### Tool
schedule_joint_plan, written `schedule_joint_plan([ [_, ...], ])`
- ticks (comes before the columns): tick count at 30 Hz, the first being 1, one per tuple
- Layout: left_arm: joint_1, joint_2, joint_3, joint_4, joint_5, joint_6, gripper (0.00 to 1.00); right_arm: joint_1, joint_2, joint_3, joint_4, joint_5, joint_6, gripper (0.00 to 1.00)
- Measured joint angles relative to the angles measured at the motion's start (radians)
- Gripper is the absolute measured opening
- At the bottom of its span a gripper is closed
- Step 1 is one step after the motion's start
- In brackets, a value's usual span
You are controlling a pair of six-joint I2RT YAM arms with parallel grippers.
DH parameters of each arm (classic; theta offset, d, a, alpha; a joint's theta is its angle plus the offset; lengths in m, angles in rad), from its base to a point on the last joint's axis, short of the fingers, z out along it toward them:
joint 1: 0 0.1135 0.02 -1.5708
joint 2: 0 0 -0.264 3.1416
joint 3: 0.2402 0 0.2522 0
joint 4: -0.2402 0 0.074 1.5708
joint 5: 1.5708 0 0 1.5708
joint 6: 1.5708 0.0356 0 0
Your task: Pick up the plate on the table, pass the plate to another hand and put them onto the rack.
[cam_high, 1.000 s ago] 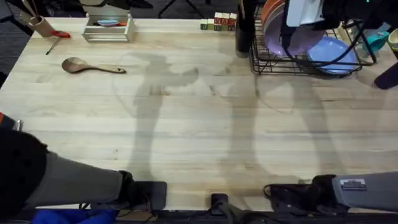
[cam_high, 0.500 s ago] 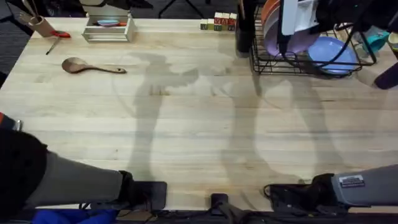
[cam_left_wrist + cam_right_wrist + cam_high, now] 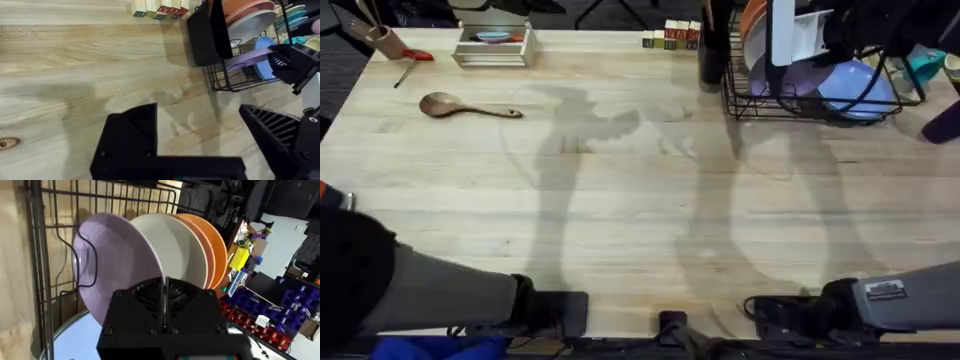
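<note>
The lavender plate [image 3: 110,270] stands tilted among the prongs of the black wire rack [image 3: 810,103], beside a white plate [image 3: 175,245] and an orange plate [image 3: 207,240]. My right gripper [image 3: 165,297] is shut on the lavender plate's rim. From overhead the plate [image 3: 792,78] shows below the right arm's white link. The left wrist view has the plate [image 3: 245,57] edge-on, with the right gripper [image 3: 287,60] clamped on it. My left gripper [image 3: 200,135] hangs open and empty over the wooden table [image 3: 620,200], short of the rack.
A light blue plate [image 3: 855,85] lies in the rack's right part. A black container [image 3: 712,45] stands at the rack's left end, lettered blocks [image 3: 670,38] beside it. A wooden spoon [image 3: 460,105] and a pale tray [image 3: 495,45] sit far left.
The right arm has shifted slightly left and lowered the lavender plate deeper between the rack's prongs. The left arm has not moved.
</note>
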Motion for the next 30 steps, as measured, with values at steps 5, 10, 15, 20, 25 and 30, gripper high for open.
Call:
schedule_joint_plan([
  [5,0.0,0.0,0.0,0.0,0.0,0.0,0.994,0.0,0.01,0.012,-0.015,-0.001,0.0,0.028],
  [10,0.0,0.0,0.0,0.0,0.0,0.0,0.994,0.0,0.017,0.023,-0.028,-0.002,0.0,0.028],
  [15,0.0,0.0,0.0,0.0,0.0,0.0,0.993,0.0,0.017,0.023,-0.031,-0.001,0.0,0.079],
  [20,0.0,0.0,0.0,0.0,0.0,0.0,0.993,0.0,0.032,0.023,-0.043,-0.001,0.0,0.303],
  [25,0.0,0.0,0.0,0.0,0.0,0.0,0.993,-0.001,0.036,0.023,-0.043,-0.001,0.0,0.378],
  [30,0.0,0.0,0.0,0.0,0.0,0.0,0.993,-0.006,0.036,0.023,-0.044,-0.001,0.0,0.458],
])
